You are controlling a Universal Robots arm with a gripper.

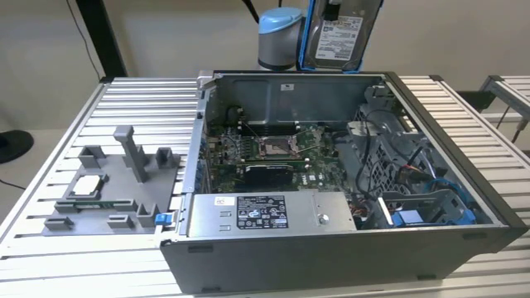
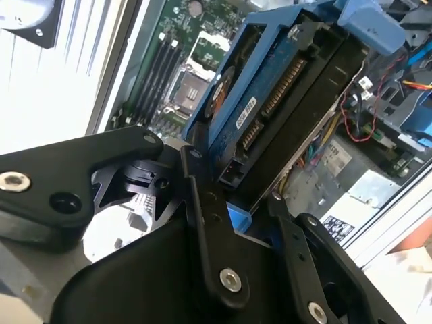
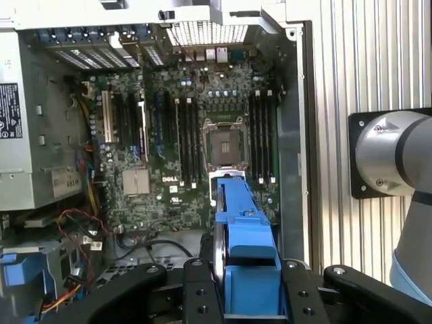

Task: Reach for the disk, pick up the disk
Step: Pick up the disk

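**Exterior view first: disk in the pincer, high over the open case**

Exterior view: I see the disk hanging upright with its white label toward the camera and blue plastic along its edges. It is above the back wall of the open computer case, just beside the arm's pale blue joint, and touches nothing inside the case. The case lies on the slatted table with the motherboard exposed and the labelled grey box at its near end. A grey fixture sits on the table at the exterior view's left, apart from the case.

Second wrist view: the pincer is clenched on the disk. The black fingers bear on both of its sides, and I can see its circuit-board face and its row of connector pins. The motherboard and a tangle of coloured cables lie well beyond it.

First wrist view: I look down the disk edge-on. Its blue plastic stands between the two arms of the pincer, with the motherboard far below.

My judgement is that the reach is over and the pick-up is as good as done, since the disk is off every support and carried by the grip alone. Any further move calls for a firm clamp, no tilt, and clearance from the case rim and the cables.
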